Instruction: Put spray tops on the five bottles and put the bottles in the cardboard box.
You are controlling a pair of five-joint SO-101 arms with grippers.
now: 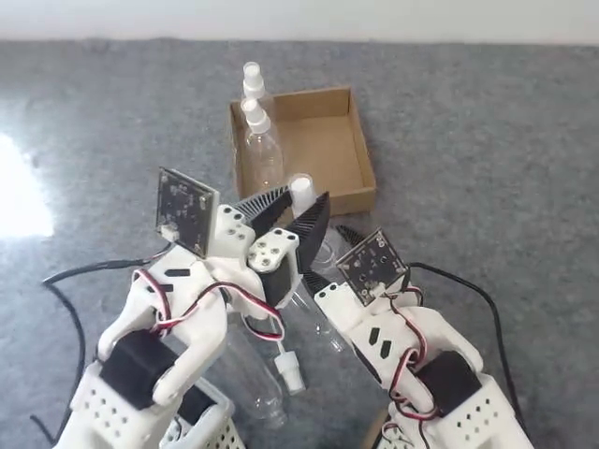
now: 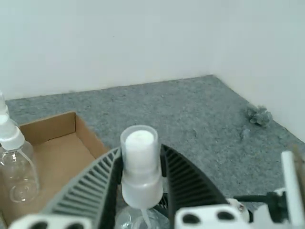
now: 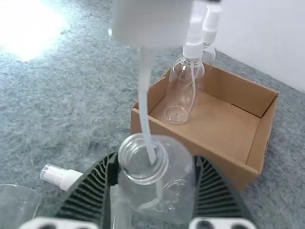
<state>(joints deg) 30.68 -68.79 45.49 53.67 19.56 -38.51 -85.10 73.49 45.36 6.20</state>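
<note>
Roughly 2 of 5 done: two capped bottles (image 1: 257, 131) stand upright in the cardboard box (image 1: 360, 150), close against one side wall.

No. 3 is mid-assembly. The right gripper (image 3: 155, 162) is clamped round an open bottle (image 3: 162, 188), neck up, held just short of the box on the arms' side. The left gripper (image 2: 140, 151) is clenched on a spray top (image 2: 139, 143) directly above it. The top's dip tube (image 3: 145, 95) already runs down thru the neck into the bottle. The collar is apart from the neck, though, so as far as I can judge it's not seated and not screwed on.

Left to do, by my reckoning:
- lower + twist this top on;
- put bottle 3 in the box;
- cap and box 2 more.

On the tabletop (image 1: 487, 112), btw the arms, lies a loose spray top (image 1: 290, 369). Beside it a bare bottle (image 1: 255, 379) lies on its side under the left arm, prob. no. 4. Fifth bottle + its top I can't pick out for sure. A clear rim (image 3: 14, 205) near the loose top may be it.

The box shows bare floor beside the two in it, looks enough for 3 more.
</note>
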